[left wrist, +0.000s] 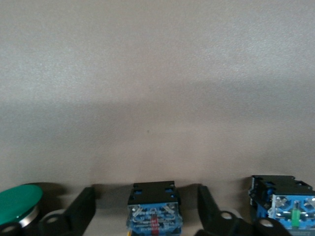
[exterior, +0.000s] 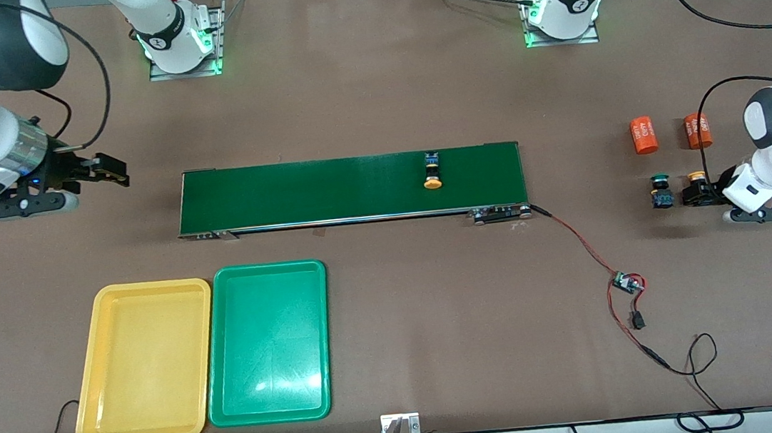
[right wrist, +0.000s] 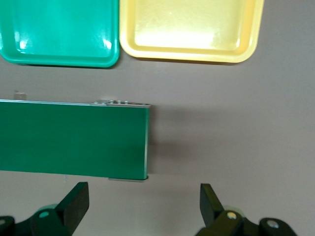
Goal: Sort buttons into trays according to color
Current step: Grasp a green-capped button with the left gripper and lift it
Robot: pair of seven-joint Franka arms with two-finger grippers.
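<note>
One yellow-capped button (exterior: 432, 171) lies on the dark-green conveyor belt (exterior: 326, 190). A green-capped button (exterior: 661, 190) and a second yellow-capped button (exterior: 696, 177) lie on the table at the left arm's end. My left gripper (exterior: 697, 197) is down at that yellow-capped button, open, one finger on each side of its black-and-blue body (left wrist: 153, 205) with gaps showing. A green cap (left wrist: 17, 204) and another blue body (left wrist: 283, 206) lie beside its fingers (left wrist: 78, 211). My right gripper (exterior: 110, 170) is open and empty (right wrist: 142, 211), over the table off the belt's right-arm end.
The yellow tray (exterior: 144, 361) and the green tray (exterior: 269, 343) lie side by side, nearer to the front camera than the belt; both show in the right wrist view (right wrist: 189, 29) (right wrist: 59, 32). Two orange cylinders (exterior: 644, 135) (exterior: 697, 130) lie beside the buttons. A red cable and small board (exterior: 627, 283) trail from the belt.
</note>
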